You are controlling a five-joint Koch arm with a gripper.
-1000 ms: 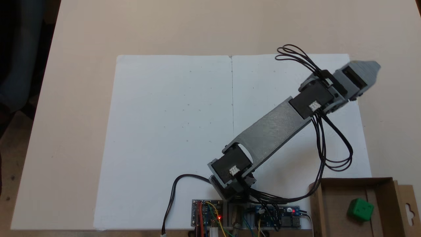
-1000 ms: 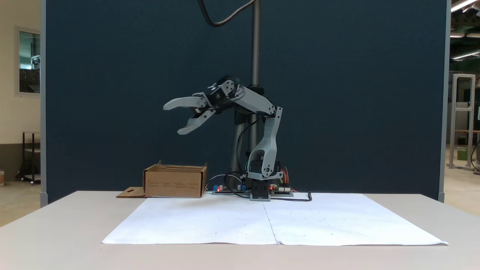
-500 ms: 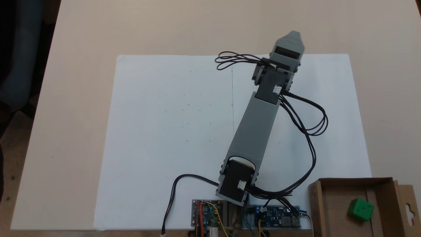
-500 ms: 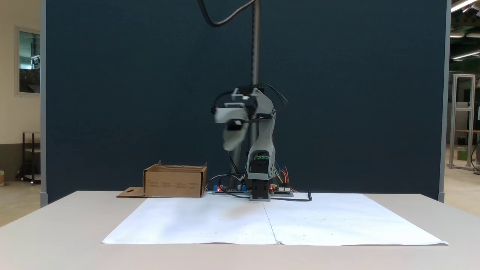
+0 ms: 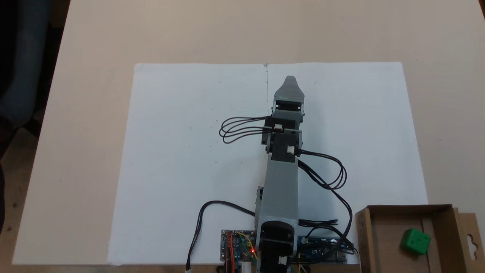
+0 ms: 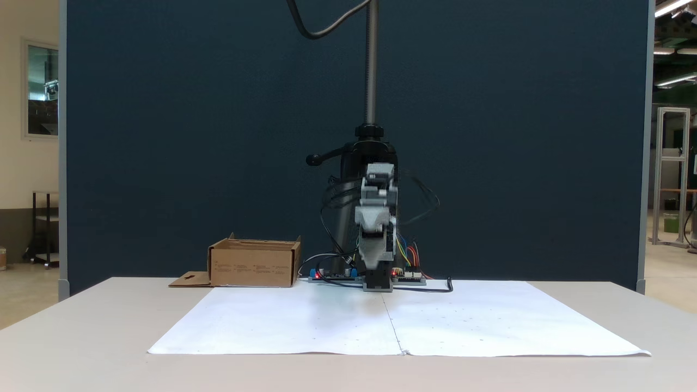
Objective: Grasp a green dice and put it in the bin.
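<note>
Fingers (image 5: 290, 81) point along the white paper's (image 5: 182, 159) centre seam, spread untellable; green dice (image 5: 415, 241) lies in the bin (image 5: 390, 242), so placing looks done, only parking left.

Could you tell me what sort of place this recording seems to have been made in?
Probably a robotics lab or workshop bench. A hobby arm stands on a table covered by white paper, with bare circuit boards at its base. A dark partition stands behind, with metal framing beyond it.
</note>
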